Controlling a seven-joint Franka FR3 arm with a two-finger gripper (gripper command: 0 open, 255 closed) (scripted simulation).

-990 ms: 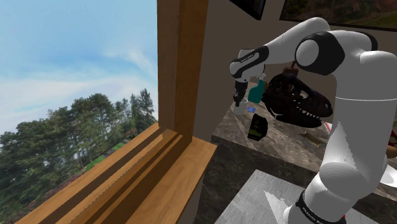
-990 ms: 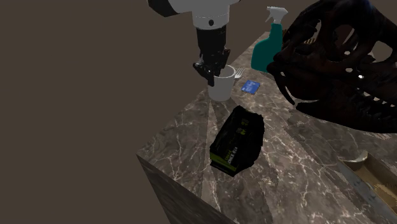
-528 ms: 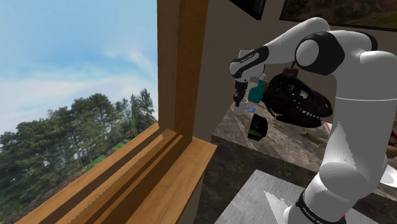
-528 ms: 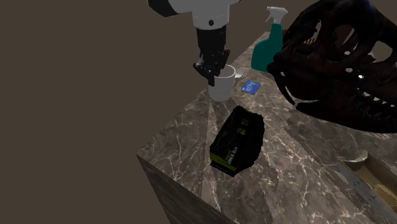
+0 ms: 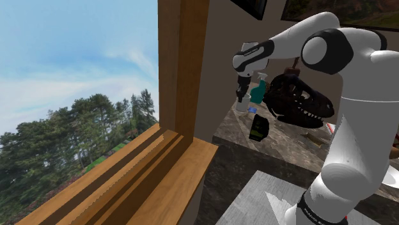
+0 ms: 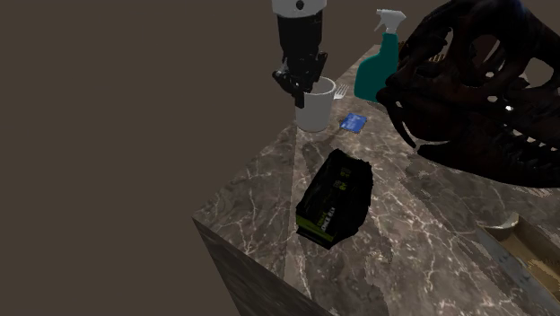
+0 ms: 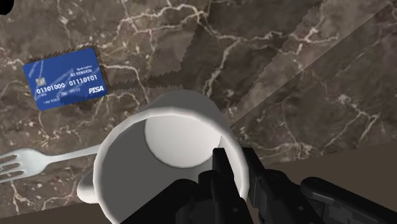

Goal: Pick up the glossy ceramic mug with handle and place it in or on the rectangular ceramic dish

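Note:
A white glossy mug (image 6: pixel 316 106) hangs just above the marble countertop (image 6: pixel 404 224), near its far corner. My black gripper (image 6: pixel 301 83) comes down from above and is shut on the mug's rim, one finger inside and one outside. In the wrist view the fingers (image 7: pixel 220 160) clasp the rim of the mug (image 7: pixel 162 149), and its bottom is bare. In the shoulder view the gripper (image 5: pixel 242 96) holds the mug (image 5: pixel 241 105) beside the spray bottle. A tan rectangular dish (image 6: pixel 504 247) lies at the second exterior view's lower right edge.
A black and green box (image 6: pixel 336 197) lies in front of the mug. To the right of the mug stand a teal spray bottle (image 6: pixel 381 58) and a large dark dinosaur skull (image 6: pixel 476 90). A blue card (image 7: pixel 63 77) and a fork (image 7: pixel 35 162) lie beside the mug. A wooden window frame (image 5: pixel 182 70) stands beside the counter.
The gripper has risen with the mug in it; the mug has left the countertop and hangs a little higher. The fingers stayed shut on the rim.

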